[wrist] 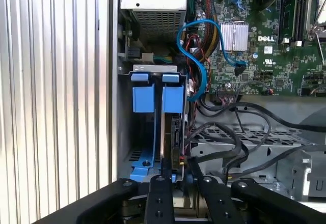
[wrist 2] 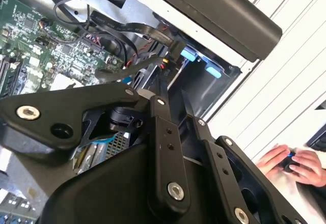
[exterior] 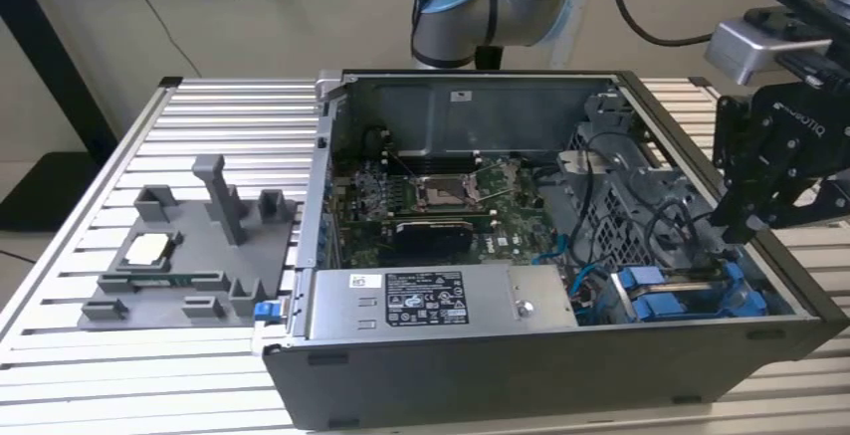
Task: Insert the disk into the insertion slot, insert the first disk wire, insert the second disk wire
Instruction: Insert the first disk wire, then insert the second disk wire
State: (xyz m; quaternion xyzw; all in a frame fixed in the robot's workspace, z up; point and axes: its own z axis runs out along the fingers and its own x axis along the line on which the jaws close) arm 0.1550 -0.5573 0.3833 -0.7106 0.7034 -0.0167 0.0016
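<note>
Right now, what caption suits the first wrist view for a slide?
Gripper at the drive bay, blue disk carrier inside, motherboard alongside.

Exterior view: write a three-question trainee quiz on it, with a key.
1. True or false: the gripper hangs over the drive-bay end of the case, at the exterior view's right.
2. The carrier handles in the bay are: A red, B blue, C yellow.
3. What sits on the table at the exterior view's left of the case?
Key: 1 true; 2 B; 3 a grey fixture tray.
</note>
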